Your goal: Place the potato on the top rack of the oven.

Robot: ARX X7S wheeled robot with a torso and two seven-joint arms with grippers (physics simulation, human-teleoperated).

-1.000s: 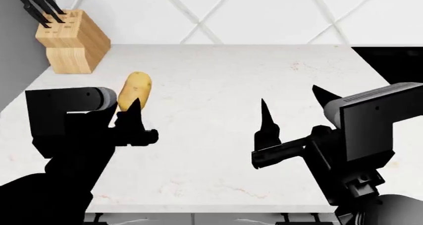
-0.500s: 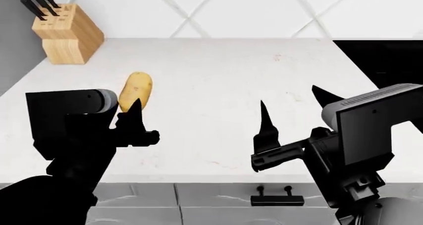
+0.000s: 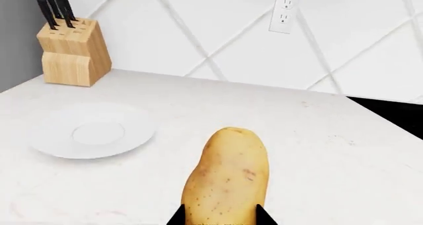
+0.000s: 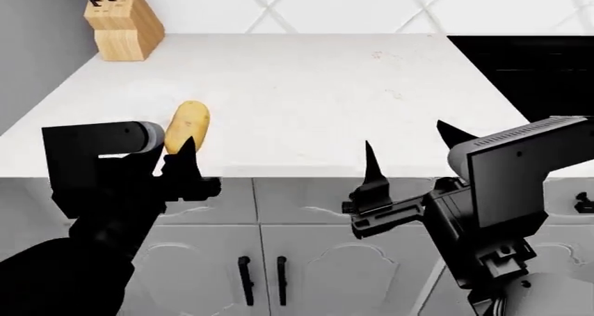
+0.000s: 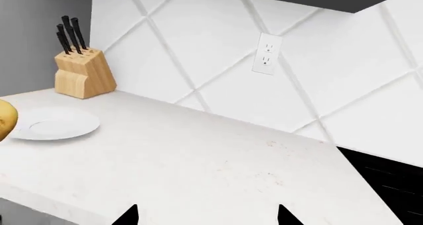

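The yellow-tan potato (image 4: pixel 188 123) is held between the fingers of my left gripper (image 4: pixel 178 146), in the air over the front edge of the white counter (image 4: pixel 307 93). In the left wrist view the potato (image 3: pixel 228 175) fills the gap in the gripper (image 3: pixel 221 216), both black tips pressed against its sides. My right gripper (image 4: pixel 407 136) is open and empty, in front of the counter edge; its tips stand wide apart in the right wrist view (image 5: pixel 207 212). The oven and its top rack are out of view.
A wooden knife block (image 4: pixel 124 24) stands at the counter's back left. A white plate (image 3: pixel 92 133) lies near it. A black surface (image 4: pixel 524 72) adjoins the counter on the right. White cabinet doors with black handles (image 4: pixel 246 280) are below. A wall outlet (image 5: pixel 266 60) is on the tiled backsplash.
The head view has drawn back from the counter: the counter and knife block slid up and away and the cabinet fronts came into view. Both grippers keep their pose, the potato still held.
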